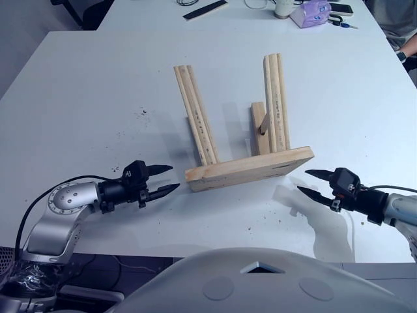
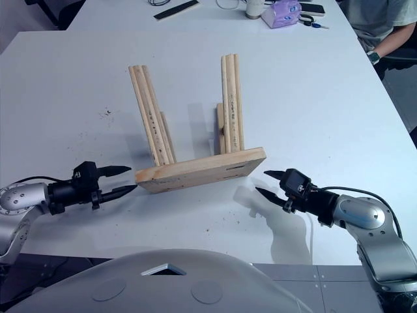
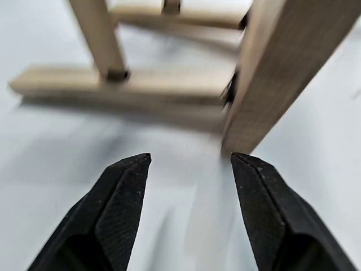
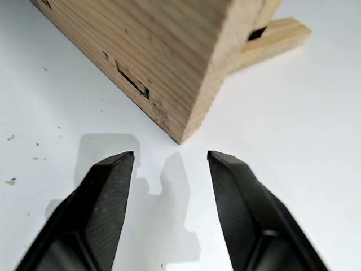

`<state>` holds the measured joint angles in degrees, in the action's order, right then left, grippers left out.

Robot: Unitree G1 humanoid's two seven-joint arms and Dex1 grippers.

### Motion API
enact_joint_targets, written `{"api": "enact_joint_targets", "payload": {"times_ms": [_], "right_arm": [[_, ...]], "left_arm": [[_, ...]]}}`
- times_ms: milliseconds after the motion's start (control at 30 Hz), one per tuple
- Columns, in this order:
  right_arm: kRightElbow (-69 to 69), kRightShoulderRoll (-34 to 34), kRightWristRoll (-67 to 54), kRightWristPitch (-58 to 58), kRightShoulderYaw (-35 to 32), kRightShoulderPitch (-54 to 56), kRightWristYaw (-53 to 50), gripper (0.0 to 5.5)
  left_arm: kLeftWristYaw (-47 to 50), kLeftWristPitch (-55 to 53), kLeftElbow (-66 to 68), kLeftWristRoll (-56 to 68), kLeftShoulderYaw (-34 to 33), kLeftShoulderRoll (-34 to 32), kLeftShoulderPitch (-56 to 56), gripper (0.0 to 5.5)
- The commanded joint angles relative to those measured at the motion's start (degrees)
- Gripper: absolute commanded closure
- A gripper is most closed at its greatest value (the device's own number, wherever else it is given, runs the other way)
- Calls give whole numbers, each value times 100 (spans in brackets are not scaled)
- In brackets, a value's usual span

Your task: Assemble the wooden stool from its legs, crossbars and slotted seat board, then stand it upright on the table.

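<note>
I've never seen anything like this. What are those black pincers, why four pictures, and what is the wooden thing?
This is a humanoid robot with two arms. The two wide pictures come from cameras in its head, looking down on a white table. The two close-ups come from a camera on each wrist. The pincers are its left gripper and right gripper, both open, holding nothing. Between them a wooden stool lies on its side, seat board nearest the robot, legs pointing away.

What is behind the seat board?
A left leg pair and a right leg pair extend away over the table, the right pair's lower leg beside its upper one. The seat board covers their near ends.
</note>
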<state>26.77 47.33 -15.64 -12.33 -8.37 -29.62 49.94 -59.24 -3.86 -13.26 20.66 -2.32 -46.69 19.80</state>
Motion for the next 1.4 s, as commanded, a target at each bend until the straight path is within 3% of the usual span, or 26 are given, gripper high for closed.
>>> {"api": "enact_joint_targets", "payload": {"times_ms": [33, 167, 333, 467, 600, 800, 1067, 1233, 1400], "right_arm": [[-332, -61, 134, 191, -16, 164, -20, 310], [-1050, -281, 597, 324, 96, 743, -552, 310], [-1657, -827, 1104, 667, 732, 1336, -957, 310], [-1162, -985, 1036, 790, 1253, 937, -706, 310], [-480, -957, 783, 643, 1360, 644, -590, 310], [817, -889, -263, -109, 733, 645, -575, 310], [2538, -523, -2203, -1032, -440, 854, -739, 310], [2537, -582, -2980, -1466, -716, 1713, -1277, 310], [2036, -873, -2978, -1694, -748, 2492, -1822, 310]], "left_arm": [[-154, 515, 395, -512, 239, -37, 64, 285], [-85, 632, 405, -677, 472, 161, 111, 285], [464, 844, 596, -1094, 841, 710, -112, 285], [584, 849, 572, -1064, 981, 936, -282, 285], [504, 812, 281, -939, 1114, 1017, -319, 285], [548, 118, -601, 25, 618, 1023, -397, 285], [1025, -1657, -2379, 3045, -770, 678, -1119, 285], [1729, -2146, -2745, 4491, -1112, 591, -1936, 285], [2045, -2339, -2789, 4689, -977, 645, -2240, 285]]}}
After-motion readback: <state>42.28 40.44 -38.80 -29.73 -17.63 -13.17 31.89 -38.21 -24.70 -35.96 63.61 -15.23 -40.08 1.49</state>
